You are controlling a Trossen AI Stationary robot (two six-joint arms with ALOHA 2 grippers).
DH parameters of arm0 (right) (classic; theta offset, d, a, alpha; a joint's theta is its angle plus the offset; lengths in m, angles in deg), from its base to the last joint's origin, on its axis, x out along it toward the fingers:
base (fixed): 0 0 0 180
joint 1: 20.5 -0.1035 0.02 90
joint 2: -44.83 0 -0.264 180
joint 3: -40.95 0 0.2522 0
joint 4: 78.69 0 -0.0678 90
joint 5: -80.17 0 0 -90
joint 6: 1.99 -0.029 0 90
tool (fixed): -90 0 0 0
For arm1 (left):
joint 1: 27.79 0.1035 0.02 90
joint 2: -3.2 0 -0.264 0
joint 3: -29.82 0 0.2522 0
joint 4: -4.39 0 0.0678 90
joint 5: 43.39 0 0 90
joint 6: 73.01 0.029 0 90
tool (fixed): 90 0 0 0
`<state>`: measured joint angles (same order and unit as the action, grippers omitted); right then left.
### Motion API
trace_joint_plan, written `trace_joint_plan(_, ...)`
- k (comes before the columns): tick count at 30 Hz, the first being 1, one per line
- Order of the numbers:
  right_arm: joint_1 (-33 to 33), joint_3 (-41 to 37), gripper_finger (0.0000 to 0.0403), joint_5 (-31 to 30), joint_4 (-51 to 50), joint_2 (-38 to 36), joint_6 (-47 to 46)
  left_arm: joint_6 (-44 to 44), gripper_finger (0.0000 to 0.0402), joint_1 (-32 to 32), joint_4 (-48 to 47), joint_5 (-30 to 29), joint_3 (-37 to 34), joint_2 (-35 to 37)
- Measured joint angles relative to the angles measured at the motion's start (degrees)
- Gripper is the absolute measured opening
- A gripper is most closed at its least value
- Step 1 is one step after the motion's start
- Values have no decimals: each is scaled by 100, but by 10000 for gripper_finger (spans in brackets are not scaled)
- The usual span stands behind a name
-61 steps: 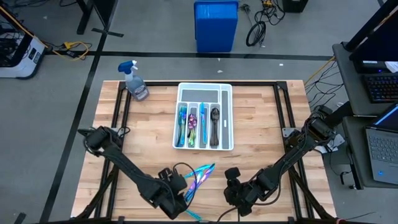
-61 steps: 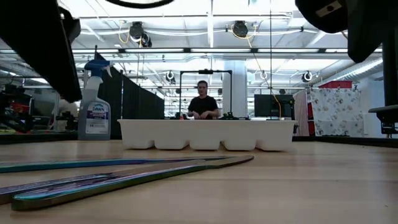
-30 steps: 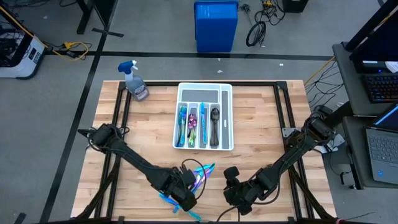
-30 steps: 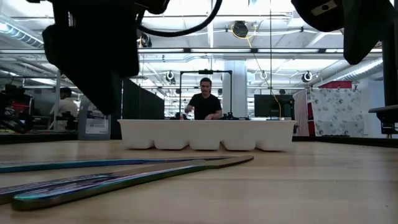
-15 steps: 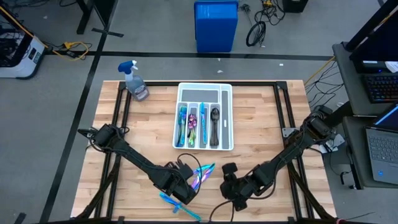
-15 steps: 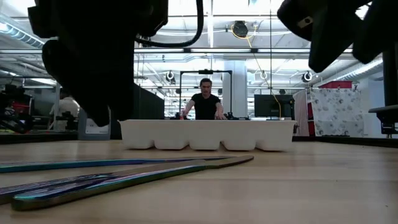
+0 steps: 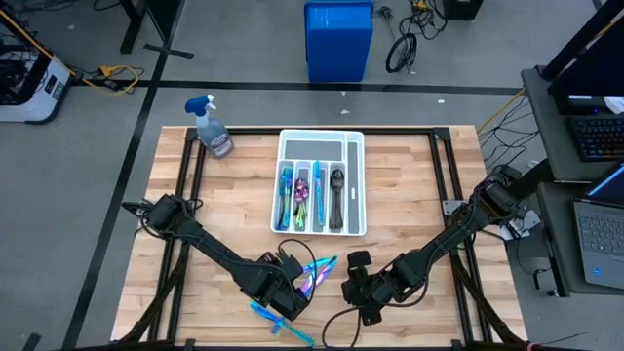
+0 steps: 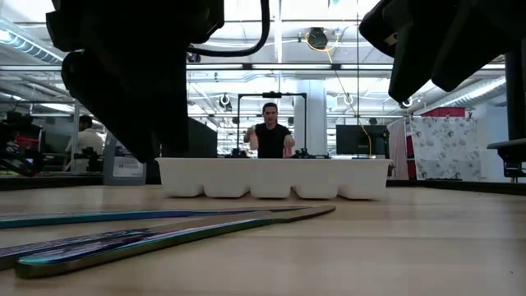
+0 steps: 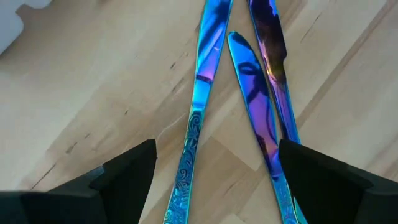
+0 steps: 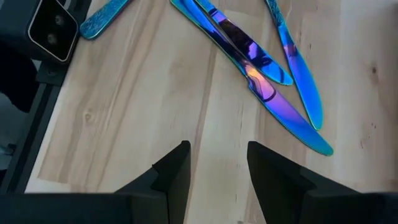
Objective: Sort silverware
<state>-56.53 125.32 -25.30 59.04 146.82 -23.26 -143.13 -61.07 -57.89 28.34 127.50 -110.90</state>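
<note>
Three iridescent blue knives (image 9: 208, 81) lie fanned on the bench (image 7: 409, 205) near its front edge. The left gripper (image 9: 214, 186) hangs over them, jaws wide and empty. Just right, the right gripper (image 10: 217, 165) hovers with jaws parted, empty.

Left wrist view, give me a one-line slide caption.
Open left gripper poised over three iridescent blue knives lying loose on the wooden table.

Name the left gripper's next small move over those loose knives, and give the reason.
Probably lower straight down and close on one knife. The left gripper hangs open above the loose knives on the table, its fingers straddling that handle, holding nothing. The right gripper waits nearby, open and empty.
</note>
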Motion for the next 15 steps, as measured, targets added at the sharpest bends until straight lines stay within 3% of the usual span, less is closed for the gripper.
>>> trace_joint_plan(9,0,0,141,24,-40,0,853,483,322,30,0,563,0,5)
trace_joint_plan(15,5,0,141,46,-144,0,1650,391,322,296,109,1477,0,11)
